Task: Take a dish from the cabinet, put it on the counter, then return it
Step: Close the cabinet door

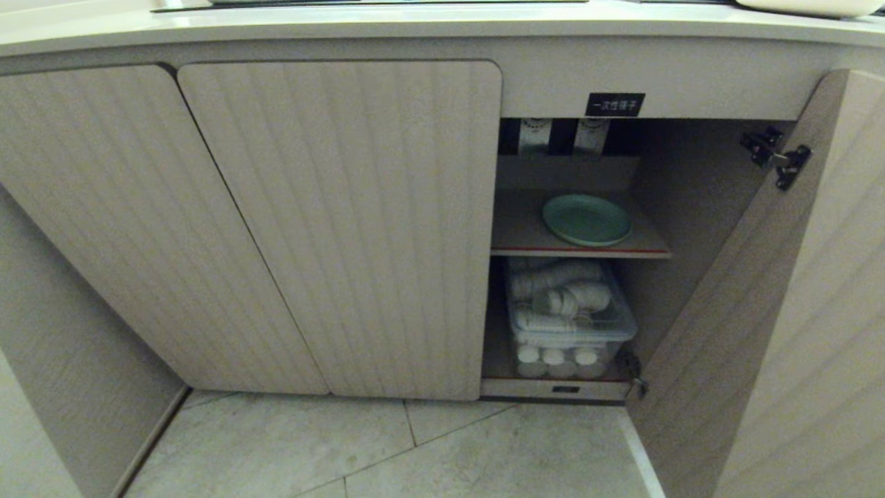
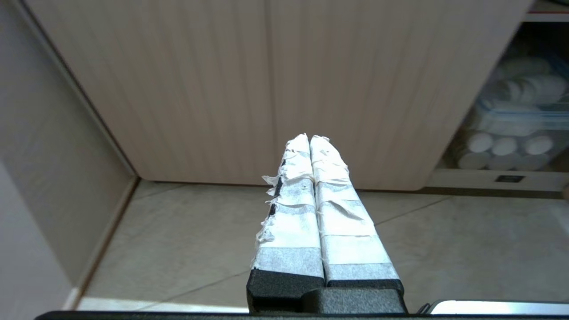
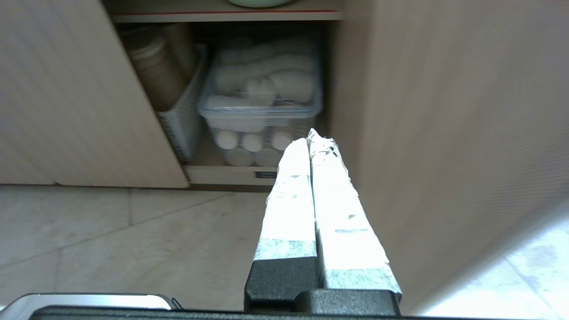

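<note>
Beige cabinet, right door swung wide: we see the dish exposed on its shelf; left gripper and right gripper wait closed, empty.

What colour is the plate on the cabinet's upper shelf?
Mint green, plain and unpatterned; the plate shows best in the head view.

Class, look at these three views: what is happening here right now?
Nothing is being handled yet. The mint-green plate lies on the cabinet's red-edged upper shelf, behind the open right door. Below it sits a clear bin of white cups. The left hand is shut and empty, low over the floor facing the closed doors. The right hand, also shut and empty, points toward the open compartment. The counter runs above.
</note>
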